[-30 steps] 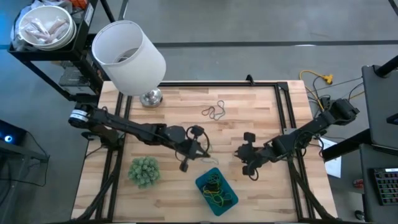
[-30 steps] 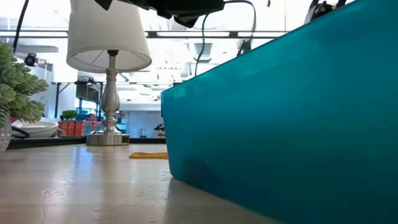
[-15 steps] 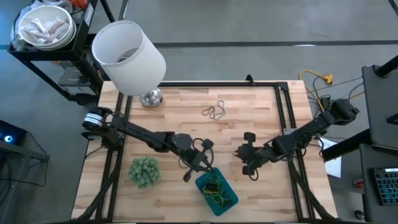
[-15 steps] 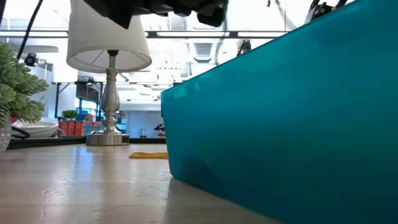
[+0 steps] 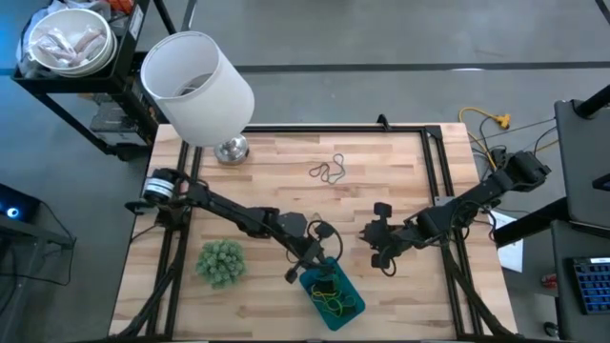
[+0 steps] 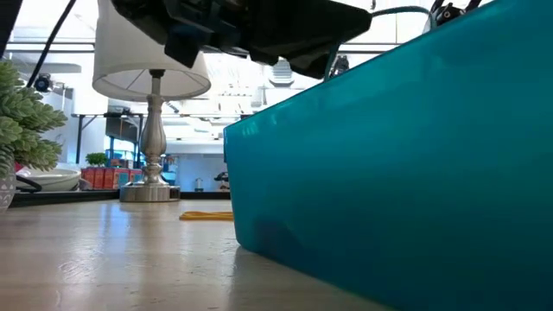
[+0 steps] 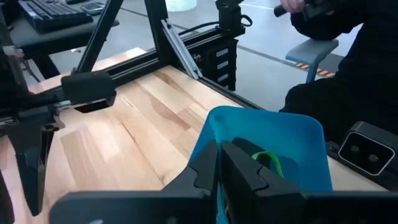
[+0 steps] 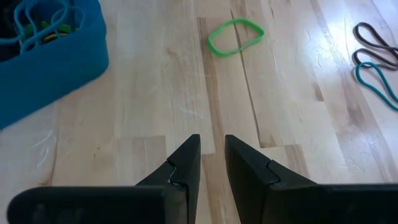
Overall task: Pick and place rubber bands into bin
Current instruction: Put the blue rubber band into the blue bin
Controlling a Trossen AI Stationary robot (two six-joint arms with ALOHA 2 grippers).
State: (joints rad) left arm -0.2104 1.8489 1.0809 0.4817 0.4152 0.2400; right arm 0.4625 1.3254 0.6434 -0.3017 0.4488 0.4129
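The left gripper (image 5: 317, 266) hangs over the far edge of the blue bin (image 5: 350, 289), its jaws together; I cannot see a band in them. Several rubber bands (image 5: 329, 291) lie inside the bin, others (image 5: 328, 171) far up the table (image 5: 267, 171). The right gripper (image 5: 370, 244) waits beside, jaws slightly apart, empty.

no readable text, no labels, no brands, no numbers, no signs anywhere

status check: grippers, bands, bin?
Left gripper shut over bin rim. Right gripper slightly open, empty, beside bin. Green band, small bunch loose on table. Nothing blocking.
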